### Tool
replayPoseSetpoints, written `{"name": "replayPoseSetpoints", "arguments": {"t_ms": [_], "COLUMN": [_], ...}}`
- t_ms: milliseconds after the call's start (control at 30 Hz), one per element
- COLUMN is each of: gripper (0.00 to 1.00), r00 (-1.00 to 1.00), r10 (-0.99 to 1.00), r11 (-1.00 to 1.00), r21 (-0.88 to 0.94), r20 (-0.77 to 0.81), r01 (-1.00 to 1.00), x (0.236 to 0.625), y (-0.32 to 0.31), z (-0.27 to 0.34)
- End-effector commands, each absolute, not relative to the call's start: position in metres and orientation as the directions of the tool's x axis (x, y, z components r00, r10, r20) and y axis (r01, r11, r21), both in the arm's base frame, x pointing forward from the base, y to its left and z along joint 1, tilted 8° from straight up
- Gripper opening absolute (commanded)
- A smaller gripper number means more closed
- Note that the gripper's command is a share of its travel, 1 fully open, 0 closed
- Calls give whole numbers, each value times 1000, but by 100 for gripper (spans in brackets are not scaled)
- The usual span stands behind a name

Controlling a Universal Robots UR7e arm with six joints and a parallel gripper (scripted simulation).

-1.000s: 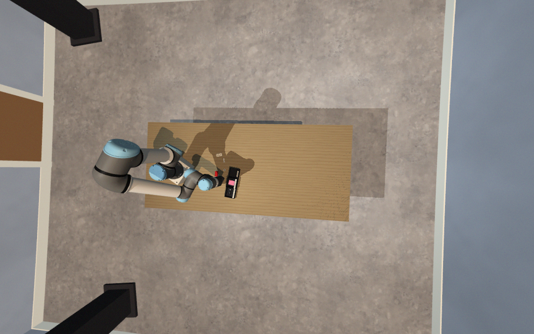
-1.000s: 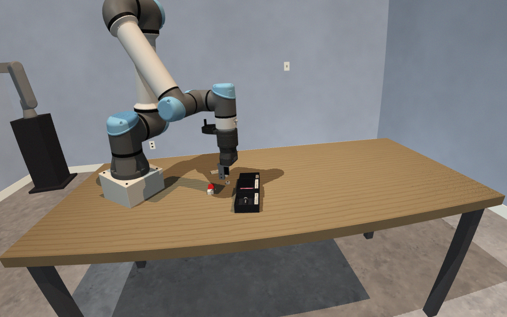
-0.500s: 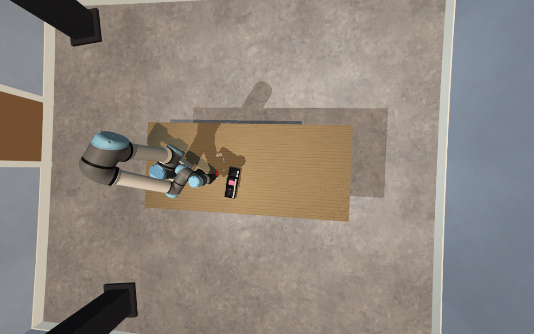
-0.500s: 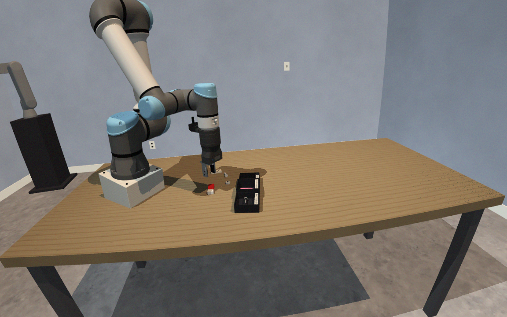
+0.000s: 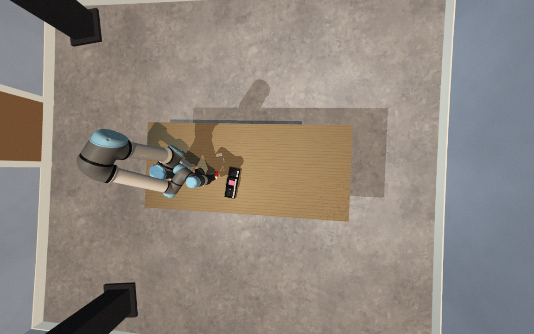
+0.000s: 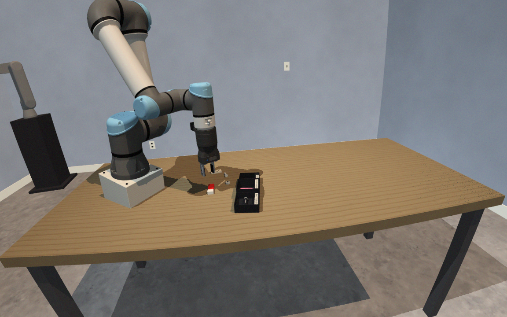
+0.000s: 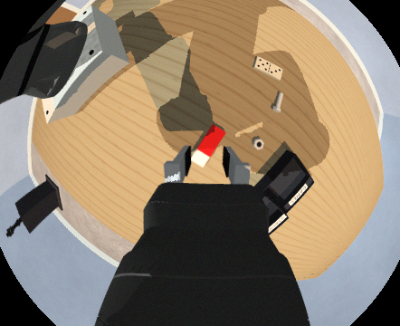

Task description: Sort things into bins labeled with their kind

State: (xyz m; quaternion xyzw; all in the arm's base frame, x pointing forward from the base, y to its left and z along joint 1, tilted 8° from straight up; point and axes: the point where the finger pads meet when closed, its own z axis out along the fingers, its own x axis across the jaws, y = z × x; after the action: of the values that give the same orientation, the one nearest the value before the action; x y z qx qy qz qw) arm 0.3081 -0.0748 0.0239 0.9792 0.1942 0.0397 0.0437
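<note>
A red and white block (image 7: 209,144) (image 6: 211,189) (image 5: 216,173) lies flat on the table (image 6: 326,185). My gripper (image 7: 206,155) (image 6: 207,171) is open and empty. It hangs a little above the table with the block just ahead of its fingertips in the wrist view. A black row of three labelled bins (image 6: 247,207) (image 5: 232,193) (image 7: 285,184) stands to the right of the block. A pink thing (image 6: 246,189) (image 5: 231,182) lies in the middle bin. A small grey thing (image 6: 244,200) lies in the near bin.
A nut (image 7: 258,143) (image 6: 227,182), a bolt (image 7: 278,101) and a dotted tile (image 7: 268,67) (image 5: 219,155) lie on the table beyond the block. The robot's base block (image 6: 131,189) (image 7: 86,67) stands to the left.
</note>
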Motion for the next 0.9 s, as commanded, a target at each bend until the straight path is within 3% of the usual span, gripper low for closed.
{"name": "replayPoseSetpoints", "arguments": {"t_ms": [0, 667, 867], "gripper": [75, 75, 75], "r00": [969, 982, 982], "r10": [235, -151, -151], "r11": [-969, -985, -985], "r21": [96, 72, 73], "r20": [77, 111, 112], "r01": [228, -159, -160], "x": [308, 310, 311], "y": [-74, -74, -76], "z": [24, 24, 25]}}
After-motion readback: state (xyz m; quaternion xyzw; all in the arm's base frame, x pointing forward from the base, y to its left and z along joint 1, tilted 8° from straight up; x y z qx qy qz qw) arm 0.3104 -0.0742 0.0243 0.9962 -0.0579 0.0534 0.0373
